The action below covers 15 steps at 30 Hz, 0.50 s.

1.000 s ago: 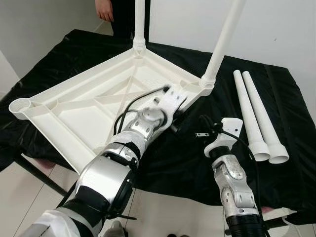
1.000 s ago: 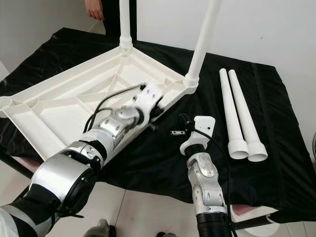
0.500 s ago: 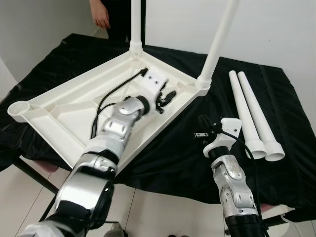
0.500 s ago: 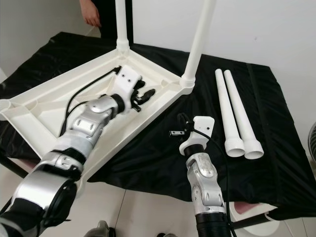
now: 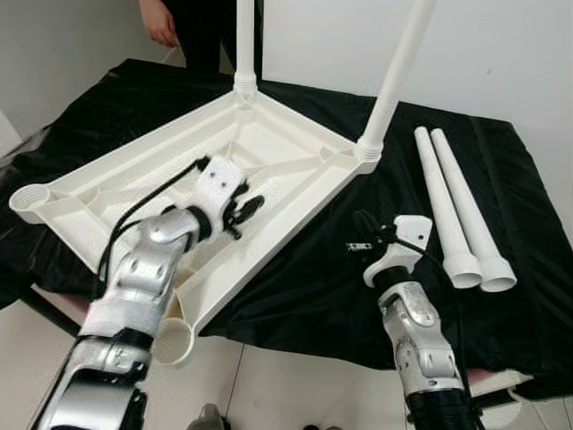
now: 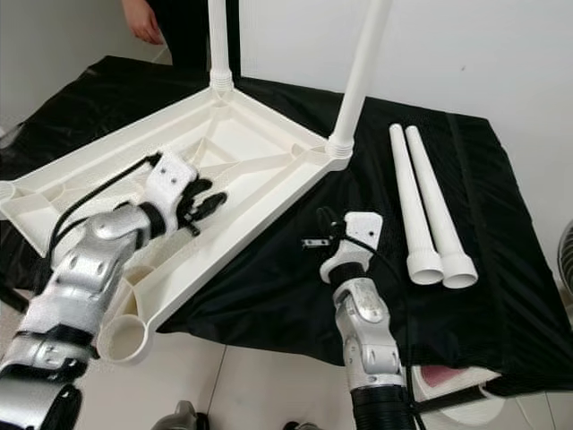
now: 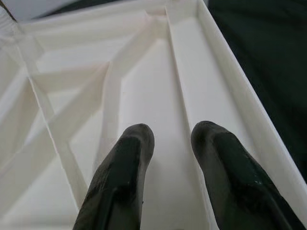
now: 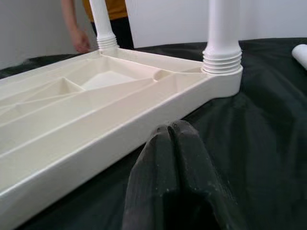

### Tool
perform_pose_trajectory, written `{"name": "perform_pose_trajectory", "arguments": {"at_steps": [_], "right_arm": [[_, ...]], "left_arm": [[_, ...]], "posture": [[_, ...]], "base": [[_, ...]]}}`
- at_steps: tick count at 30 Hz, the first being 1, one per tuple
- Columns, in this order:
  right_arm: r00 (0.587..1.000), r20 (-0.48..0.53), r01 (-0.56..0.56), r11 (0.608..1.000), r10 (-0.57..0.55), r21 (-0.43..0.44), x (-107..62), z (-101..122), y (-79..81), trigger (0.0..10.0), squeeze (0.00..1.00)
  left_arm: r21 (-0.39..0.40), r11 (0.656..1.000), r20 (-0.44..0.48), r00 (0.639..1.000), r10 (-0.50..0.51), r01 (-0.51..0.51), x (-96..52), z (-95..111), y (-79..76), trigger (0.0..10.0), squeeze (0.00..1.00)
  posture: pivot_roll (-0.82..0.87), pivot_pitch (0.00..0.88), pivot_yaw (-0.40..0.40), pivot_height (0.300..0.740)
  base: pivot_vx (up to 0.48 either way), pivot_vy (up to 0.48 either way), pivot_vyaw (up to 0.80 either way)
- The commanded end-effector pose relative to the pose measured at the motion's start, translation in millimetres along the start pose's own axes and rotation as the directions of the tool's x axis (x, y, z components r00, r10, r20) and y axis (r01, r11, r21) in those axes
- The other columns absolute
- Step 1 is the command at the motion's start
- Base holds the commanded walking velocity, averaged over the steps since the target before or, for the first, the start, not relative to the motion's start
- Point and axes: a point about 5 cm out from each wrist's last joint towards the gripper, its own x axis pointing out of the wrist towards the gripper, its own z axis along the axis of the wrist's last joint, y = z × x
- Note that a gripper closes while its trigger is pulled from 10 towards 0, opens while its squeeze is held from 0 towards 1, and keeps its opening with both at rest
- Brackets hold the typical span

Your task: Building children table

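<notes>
The left end effector (image 5: 243, 208) hovers over the inside of the upturned white table top (image 5: 107, 193), with its two black fingers (image 7: 125, 163) a little apart and holding nothing; under them lie a flat channel and the crossing ribs of the underside. One second ago this end effector was further right, near the long edge of the table top and close to the corner that carries the nearer leg (image 5: 394, 76); it has since moved left across the table top, away from that corner. The right end effector (image 5: 360, 231) has kept its place above the black cloth of the surface (image 5: 295, 287), just beside the long edge of the table top, and its fingers are pressed together and empty. Beyond the left end effector two legs already stand upright in the far corners, the second one (image 5: 243, 45) at the back. To the right of the right end effector two more loose legs (image 5: 452, 210) lie side by side on the cloth, well apart from both end effectors. The two near corner sockets (image 5: 172, 342) are not yet filled. A person's hand (image 5: 159, 22) shows at the back. I judge that the move to the left frees the arm for the next leg, so the task looks about half done.
</notes>
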Motion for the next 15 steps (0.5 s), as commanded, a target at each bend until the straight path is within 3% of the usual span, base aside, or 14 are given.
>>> {"name": "perform_pose_trajectory", "arguments": {"at_steps": [1,7,8,15], "right_arm": [[1.0,-0.013,-0.006,1.0,0.006,-0.001,-1.6,-2.6,-1.4,10.0,0.0],[1.0,-0.016,-0.013,1.0,0.013,-0.003,-1.3,-3.0,-1.2,10.0,0.0],[1.0,-0.016,-0.016,1.0,0.016,-0.003,-0.8,-3.1,-0.6,10.0,0.0],[1.0,-0.015,-0.019,1.0,0.019,-0.001,-0.3,-2.9,0.1,10.0,0.0]], "left_arm": [[0.011,0.994,-0.043,0.993,-0.111,0.112,-9.3,-3.0,-12.6,10.0,0.0],[0.024,0.987,-0.131,0.979,-0.154,0.159,-25.5,-14.6,-18.2,10.0,0.0],[0.015,0.992,-0.18,0.976,-0.122,0.127,-28.3,-20.6,-14.3,10.0,0.0],[0.0,0.999,-0.245,0.968,-0.05,0.052,-29.5,-28.0,-6.2,10.0,0.0]], "posture": [[0.15,0.071,-0.054,0.74],[0.15,0.07,-0.058,0.74],[0.16,0.07,-0.058,0.74],[0.15,0.071,-0.057,0.74]], "base": [[0.0,0.0,0.0],[0.0,0.0,0.0],[0.0,0.0,0.0],[0.0,0.0,0.0]]}}
